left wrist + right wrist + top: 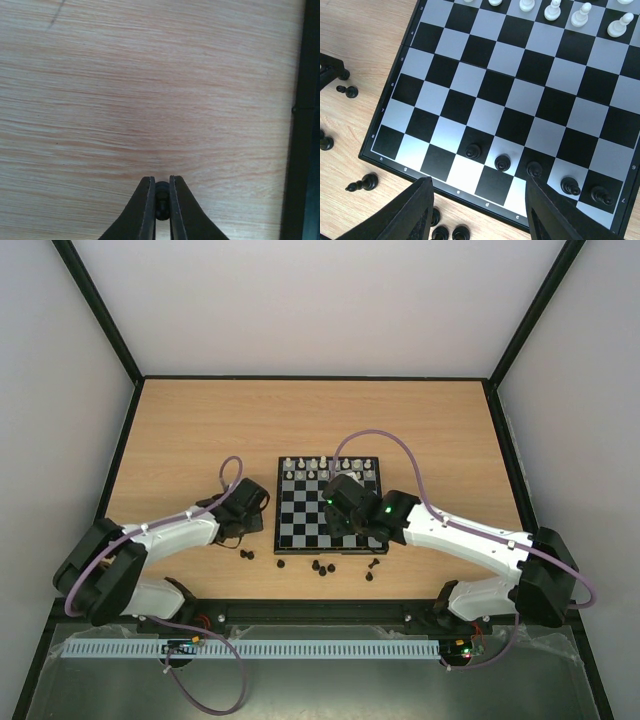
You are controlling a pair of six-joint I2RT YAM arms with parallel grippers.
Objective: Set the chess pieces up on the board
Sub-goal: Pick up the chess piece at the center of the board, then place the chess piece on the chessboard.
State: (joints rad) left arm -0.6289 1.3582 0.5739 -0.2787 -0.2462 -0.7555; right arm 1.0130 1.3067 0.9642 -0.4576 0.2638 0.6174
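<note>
A pale wood-grain rectangular tabletop [200, 420] sits centre, evenly lit. Plain whitish wall panels [320, 300] close it at 9, 12 and 3 o'clock; a white slotted plastic strip [300, 649] lies at 6.

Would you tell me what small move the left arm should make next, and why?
Probably carry the left end effector right to the board: it is shut on a black piece over bare table, and the pawn row has empty squares.
</note>
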